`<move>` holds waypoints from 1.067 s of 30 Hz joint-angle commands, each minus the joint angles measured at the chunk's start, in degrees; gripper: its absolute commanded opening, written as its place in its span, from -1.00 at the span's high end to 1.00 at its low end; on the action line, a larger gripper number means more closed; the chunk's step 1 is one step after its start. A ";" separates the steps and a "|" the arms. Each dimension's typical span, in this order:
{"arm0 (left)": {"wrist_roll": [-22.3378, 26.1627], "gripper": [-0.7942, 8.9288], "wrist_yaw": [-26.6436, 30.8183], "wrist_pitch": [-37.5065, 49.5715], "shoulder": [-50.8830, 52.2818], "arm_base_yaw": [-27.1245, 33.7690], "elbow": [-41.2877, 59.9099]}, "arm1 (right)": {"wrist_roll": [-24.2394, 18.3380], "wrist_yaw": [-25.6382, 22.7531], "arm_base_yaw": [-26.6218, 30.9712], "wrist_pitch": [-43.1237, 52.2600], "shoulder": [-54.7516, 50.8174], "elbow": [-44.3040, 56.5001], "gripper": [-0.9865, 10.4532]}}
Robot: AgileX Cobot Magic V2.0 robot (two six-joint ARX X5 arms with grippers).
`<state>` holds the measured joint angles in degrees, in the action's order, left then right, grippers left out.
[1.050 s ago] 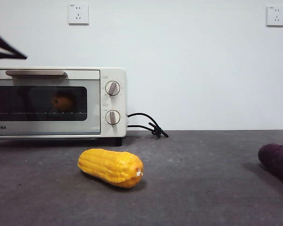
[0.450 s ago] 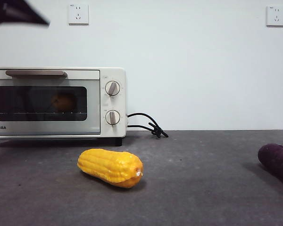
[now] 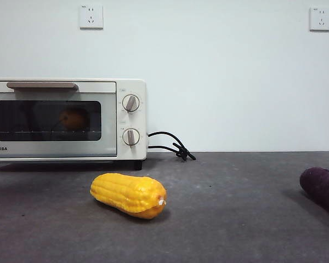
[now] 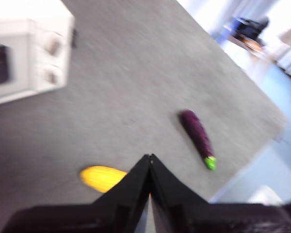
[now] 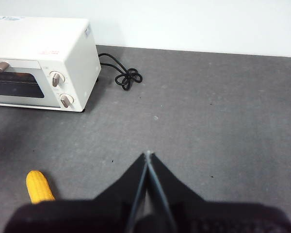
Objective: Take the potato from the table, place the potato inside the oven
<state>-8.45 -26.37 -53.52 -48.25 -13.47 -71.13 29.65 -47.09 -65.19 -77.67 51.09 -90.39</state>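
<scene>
Potato point(image 3: 73, 118) sits inside the oven point(image 3: 66, 119), door closed, at the bench's point(image 3: 236, 219) back-left. Left hand point(image 4: 150, 160) and right hand point(image 5: 148, 156) both pressed together, empty, raised above it. Placement looks done; nothing left but parking.

The right end effector point(image 5: 148, 154) hangs above a dark grey tabletop point(image 5: 208, 126), its two black jaws pressed together to a single point with nothing between them. A cream-white toaster oven point(image 5: 43, 63) stands against the white wall, door closed, its two round knobs point(image 5: 61, 89) stacked one above the other and its black cord point(image 5: 120, 74) looped on the tabletop beside it. A yellow corn cob point(image 5: 39, 186) lies well apart from the oven, nearer the camera.
</scene>
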 commanded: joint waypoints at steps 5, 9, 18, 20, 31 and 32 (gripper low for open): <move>-4.22 0.85 20.83 -4.02 14.86 -4.37 0.20 | 0.74 -0.07 -0.02 -1.16 0.07 0.52 0.82; -4.26 0.84 28.20 -5.68 19.34 -4.37 0.15 | 0.74 -0.07 -0.02 -1.16 0.07 0.52 0.82; -4.61 0.84 30.47 -6.21 18.12 -4.37 0.15 | 0.74 -0.07 -0.02 -1.16 0.07 0.52 0.82; -4.61 0.84 30.73 -6.21 16.46 -4.35 0.15 | 0.74 -0.07 -0.02 -1.16 0.07 0.52 0.82; 12.87 0.84 35.76 -2.67 5.29 -1.81 0.72 | 0.74 -0.07 -0.02 -1.16 0.07 0.50 0.82; 15.63 0.84 35.91 -0.39 4.63 -0.76 1.31 | 0.74 -0.09 -0.02 -1.16 0.07 0.50 0.82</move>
<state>-1.26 8.99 -55.77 -43.44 -15.00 -70.74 29.80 -47.09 -65.19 -77.69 51.13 -90.39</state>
